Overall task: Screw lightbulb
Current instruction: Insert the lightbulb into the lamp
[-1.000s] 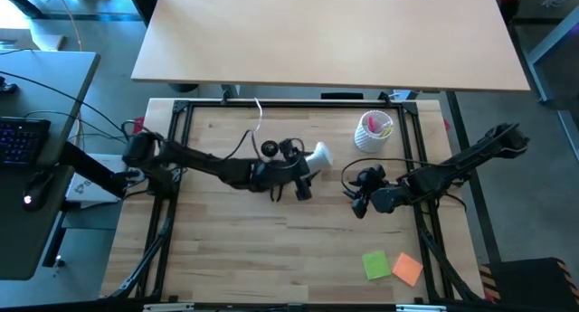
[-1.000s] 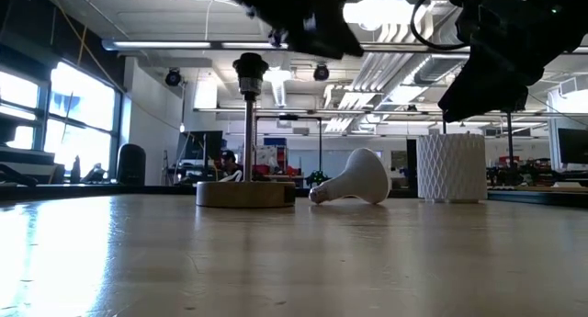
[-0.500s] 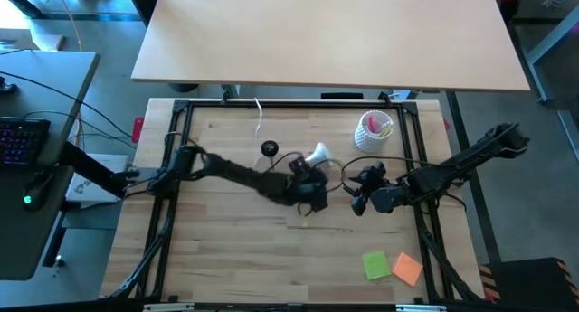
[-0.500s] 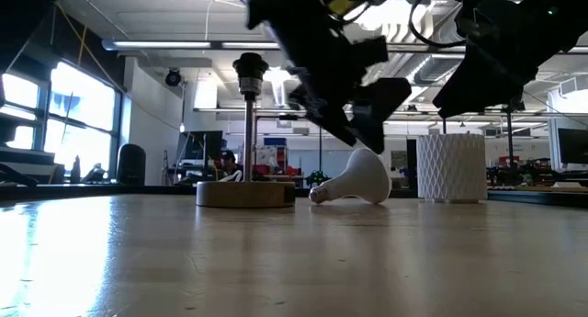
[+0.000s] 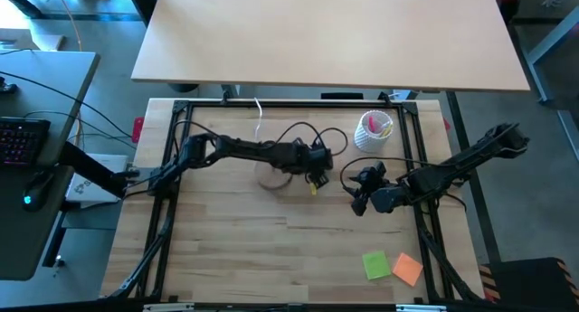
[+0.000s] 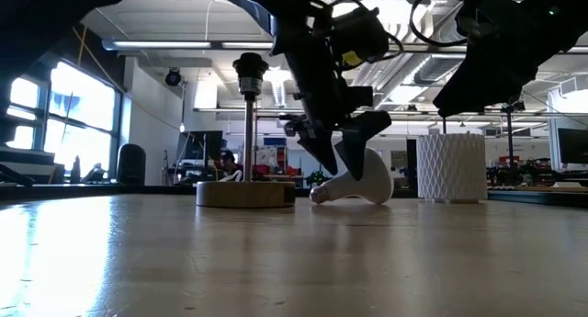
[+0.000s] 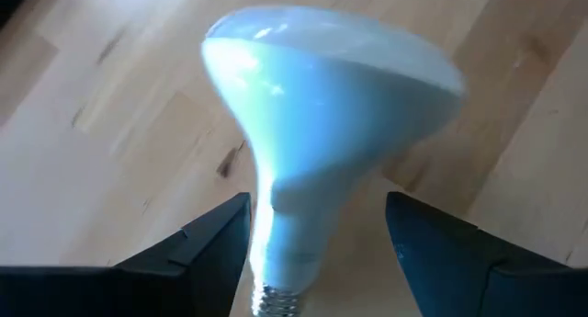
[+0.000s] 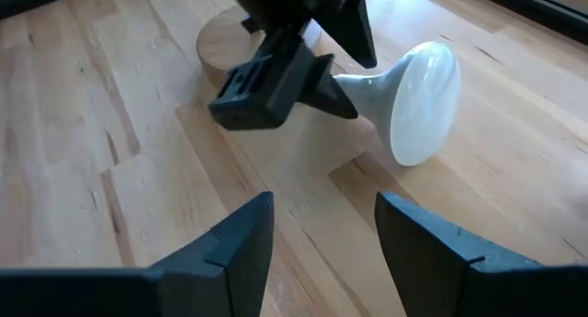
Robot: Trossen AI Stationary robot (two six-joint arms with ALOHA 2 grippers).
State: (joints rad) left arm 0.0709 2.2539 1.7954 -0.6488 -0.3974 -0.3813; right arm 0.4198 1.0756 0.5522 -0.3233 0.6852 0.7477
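With our left gripper (image 7: 317, 253) spread wide astride the neck of the lightbulb (image 7: 322, 133) lying on the table (image 5: 271, 240), we risk it rolling away on closing.

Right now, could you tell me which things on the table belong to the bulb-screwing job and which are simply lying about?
Part of the job:
- lightbulb, lying on its side
- wooden lamp base with its upright socket
- left gripper, open, fingers either side of the bulb's neck

Lying about:
- white cup holding pink items
- green sticky note
- orange sticky note
- right gripper, open, waiting nearby
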